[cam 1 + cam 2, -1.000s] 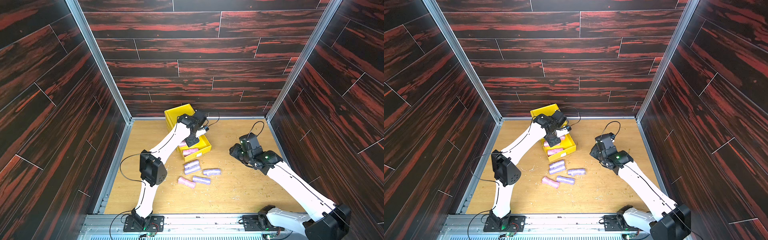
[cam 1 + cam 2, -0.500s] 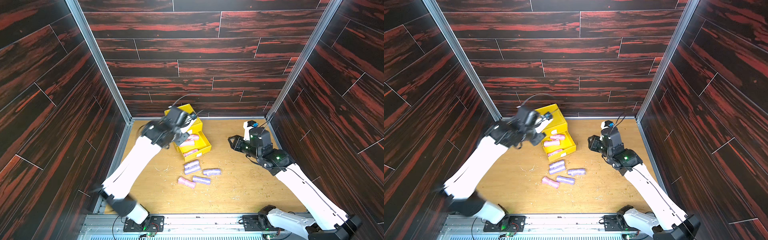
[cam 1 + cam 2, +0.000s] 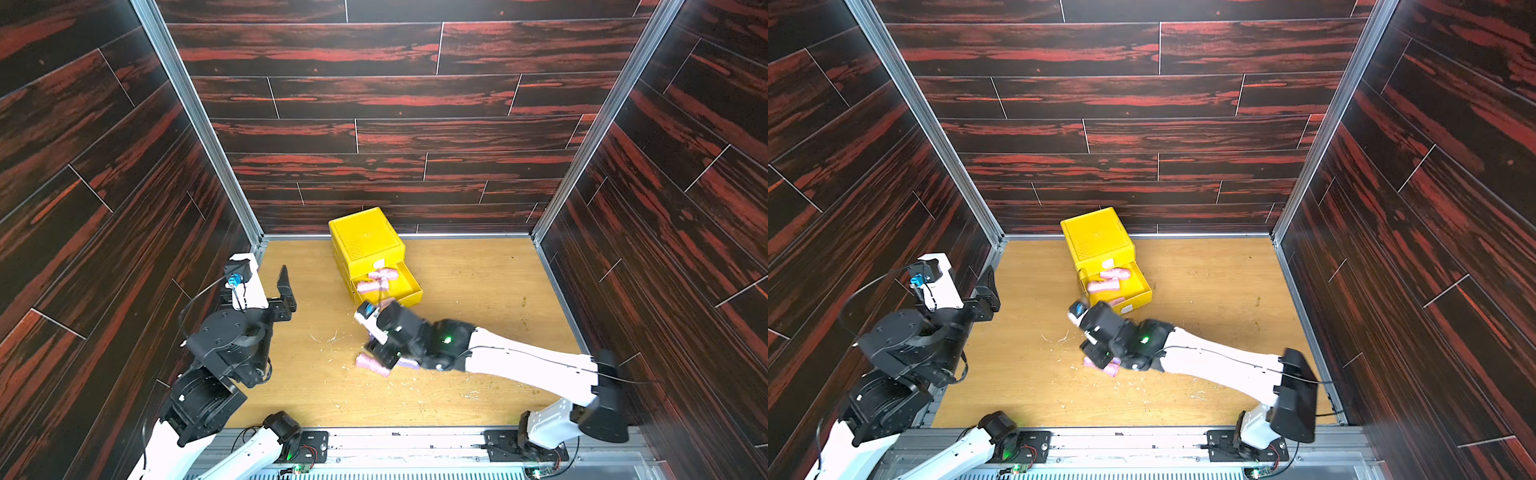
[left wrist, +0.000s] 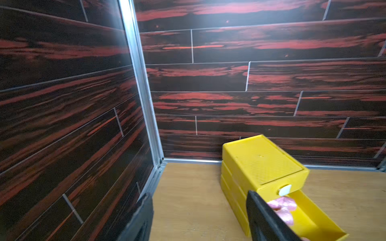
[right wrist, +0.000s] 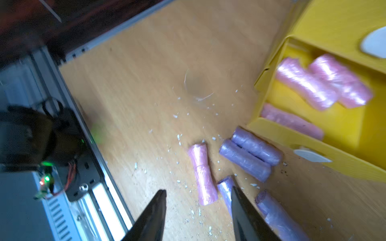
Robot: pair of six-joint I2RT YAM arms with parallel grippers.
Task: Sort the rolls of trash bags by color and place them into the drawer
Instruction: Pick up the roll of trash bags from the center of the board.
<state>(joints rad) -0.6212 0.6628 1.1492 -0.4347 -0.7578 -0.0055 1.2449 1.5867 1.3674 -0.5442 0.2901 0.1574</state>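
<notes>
The yellow drawer stands at the back wall, its lower tray pulled out with three pink rolls inside. On the floor in front lie one pink roll and several lavender rolls. My right gripper moves part open well above them. Nothing lies between its fingertips, and no roll lies against a finger. My left gripper is open and empty, raised near the left wall, well away from the drawer.
White plastic crumbs litter the wooden floor. Dark panelled walls close in on three sides, and an aluminium rail with the arm bases runs along the front edge. The right arm stretches across the floor from the front right.
My left arm has pulled back from the drawer to the left wall and its jaws have opened wider. My right arm has swung from the right side to over the floor rolls, jaws opening.
</notes>
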